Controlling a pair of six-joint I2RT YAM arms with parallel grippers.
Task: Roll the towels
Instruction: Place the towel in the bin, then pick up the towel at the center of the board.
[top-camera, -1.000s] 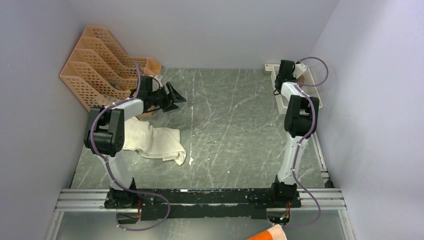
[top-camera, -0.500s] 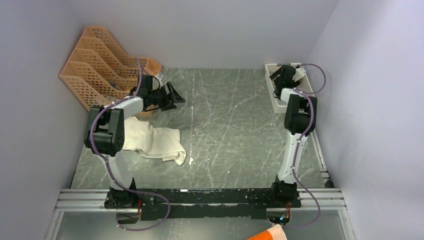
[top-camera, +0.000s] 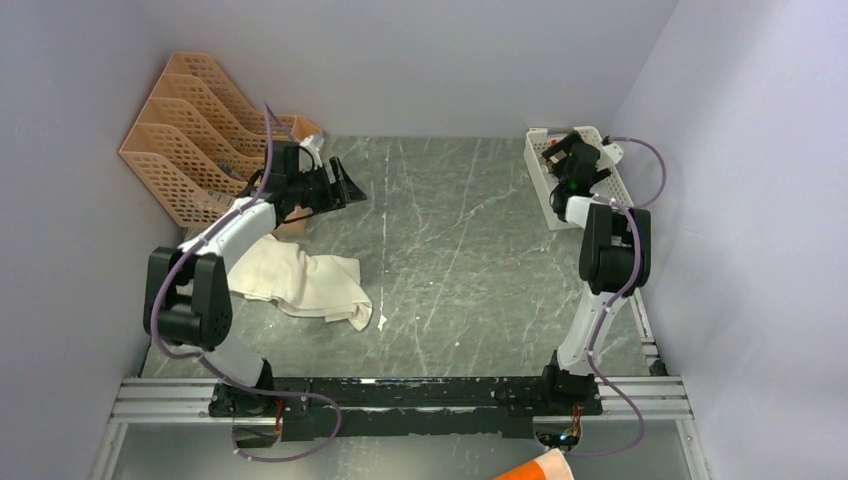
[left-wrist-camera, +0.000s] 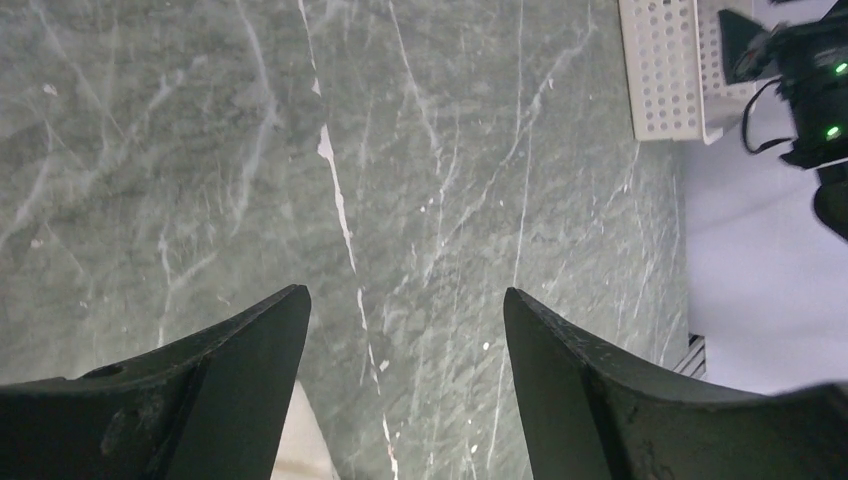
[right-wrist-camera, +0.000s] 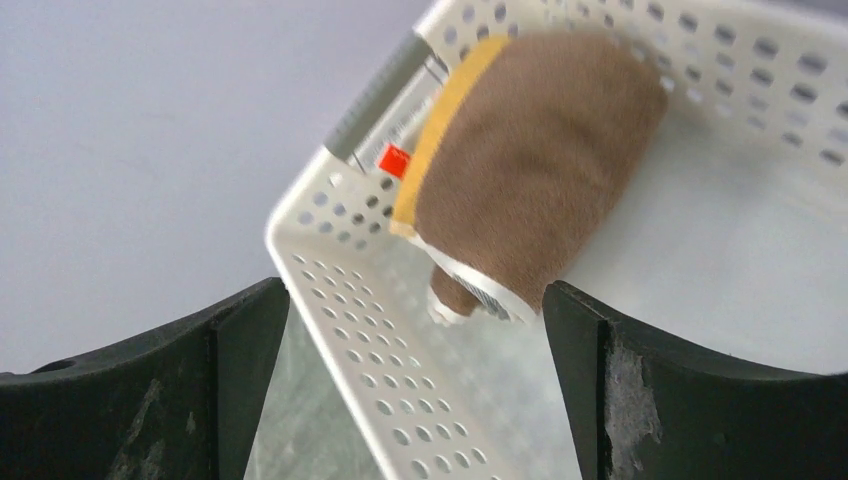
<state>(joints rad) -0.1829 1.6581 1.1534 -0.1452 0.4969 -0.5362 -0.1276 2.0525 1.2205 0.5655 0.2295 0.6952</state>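
Gaping wide, the right end effector (right-wrist-camera: 415, 300): is anything between its jaws? (Ana)

Nothing gripped. Both dark fingers stand far apart along the bottom of the right wrist view, and the brown towel (right-wrist-camera: 530, 180) lies past their tips. (Ben)

How does that towel look? (Ana)

Rolled into a stubby bundle, fuzzy brown, with a yellow band along its left edge and a pale tag at the lower end. It rests inside the white perforated basket (right-wrist-camera: 330, 270), at the upper right of the overhead view. (Ben)

And the left end effector (left-wrist-camera: 405, 298)? (Ana)

Also spread wide and empty, over bare grey marbled worktop (left-wrist-camera: 200, 150), near the orange file rack (top-camera: 190, 130). (Ben)

The other towel? (Ana)

The cream towel (top-camera: 305, 283) lies unrolled and rumpled on the worktop, left of centre in the overhead view, just below that arm. (Ben)
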